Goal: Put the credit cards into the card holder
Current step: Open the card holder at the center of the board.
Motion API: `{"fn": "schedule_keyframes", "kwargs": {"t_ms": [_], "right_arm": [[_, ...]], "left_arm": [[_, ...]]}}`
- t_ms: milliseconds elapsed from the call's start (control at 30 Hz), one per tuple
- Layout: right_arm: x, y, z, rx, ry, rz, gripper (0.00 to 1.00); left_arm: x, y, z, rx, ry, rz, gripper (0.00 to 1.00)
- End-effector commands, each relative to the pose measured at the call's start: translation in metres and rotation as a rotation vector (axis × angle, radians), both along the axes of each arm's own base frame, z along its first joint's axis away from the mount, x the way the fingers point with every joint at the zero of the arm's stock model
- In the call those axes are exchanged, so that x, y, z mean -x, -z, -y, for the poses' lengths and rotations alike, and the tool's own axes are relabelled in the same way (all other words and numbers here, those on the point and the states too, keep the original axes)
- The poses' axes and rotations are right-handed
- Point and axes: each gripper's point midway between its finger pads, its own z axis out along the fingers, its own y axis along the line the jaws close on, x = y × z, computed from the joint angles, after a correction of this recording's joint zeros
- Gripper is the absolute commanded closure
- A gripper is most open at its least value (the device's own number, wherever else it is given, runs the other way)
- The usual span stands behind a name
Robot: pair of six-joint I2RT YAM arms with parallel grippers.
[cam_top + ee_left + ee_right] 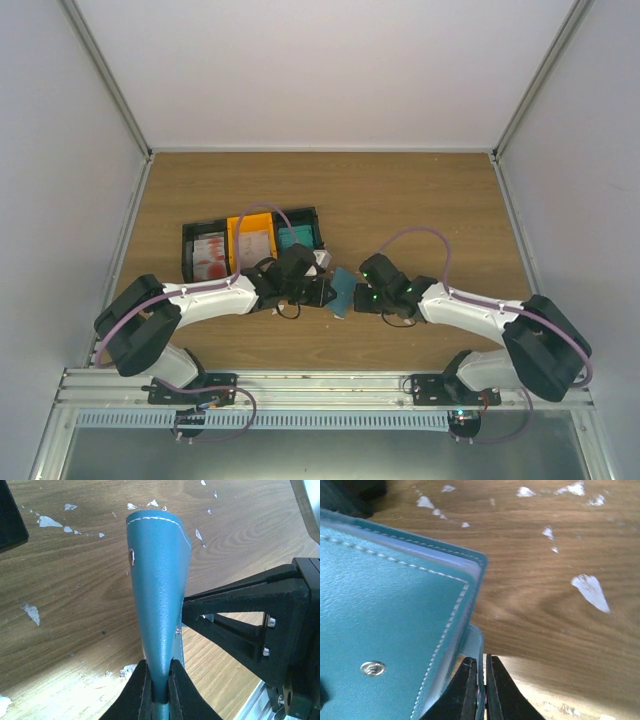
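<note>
Overhead coverage gave me only the outline: the slate-blue stitched folding card holder (343, 291) sat between the left gripper (325, 292) and the right gripper (358, 298), just right of the black-and-orange three-compartment bin (188, 262). In that bin lay the thin flat credit cards (212, 255), in red-marked, whitish and teal stacks.

The wrist cameras told me the grips. From the left wrist I saw its black fingers (140, 690) clamped tight on the holder's narrow end, with the other arm's black pincer meeting the holder's side. From the right wrist I saw its tips nearly touching, nipping a thin pale-blue edge at the holder's corner, near a small metal stud (372, 668). Tiny white scraps (590, 591) dotted the brown wooden table (430, 200).
</note>
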Motion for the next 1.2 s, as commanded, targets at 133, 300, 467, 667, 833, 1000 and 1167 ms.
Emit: {"fn": "schedule_keyframes", "kwargs": {"t_ms": [133, 300, 467, 667, 833, 1000, 1167], "right_arm": [[-0.009, -0.003, -0.008, -0.053, 0.030, 0.020, 1.00], [-0.002, -0.013, 0.008, 0.004, 0.021, 0.021, 1.00], [0.005, -0.023, 0.015, 0.034, -0.023, 0.001, 0.99], [0.003, -0.054, 0.001, -0.053, -0.070, 0.051, 1.00], [0.000, -0.079, -0.016, -0.141, -0.124, 0.092, 0.99], [-0.002, -0.090, -0.023, -0.182, -0.148, 0.114, 1.00], [-0.001, -0.092, -0.026, -0.193, -0.164, 0.120, 0.99]], "left_arm": [[-0.005, -0.015, 0.004, 0.047, -0.010, 0.041, 0.98], [-0.007, -0.010, -0.004, 0.008, -0.036, 0.053, 0.65], [-0.008, -0.011, -0.012, -0.007, -0.059, 0.071, 0.38], [-0.006, -0.017, -0.012, 0.014, -0.059, 0.078, 0.28], [-0.006, -0.024, -0.009, 0.038, -0.049, 0.079, 0.27], [-0.007, -0.024, -0.010, 0.031, -0.057, 0.088, 0.26], [-0.009, -0.020, -0.015, 0.004, -0.075, 0.094, 0.27]]}}
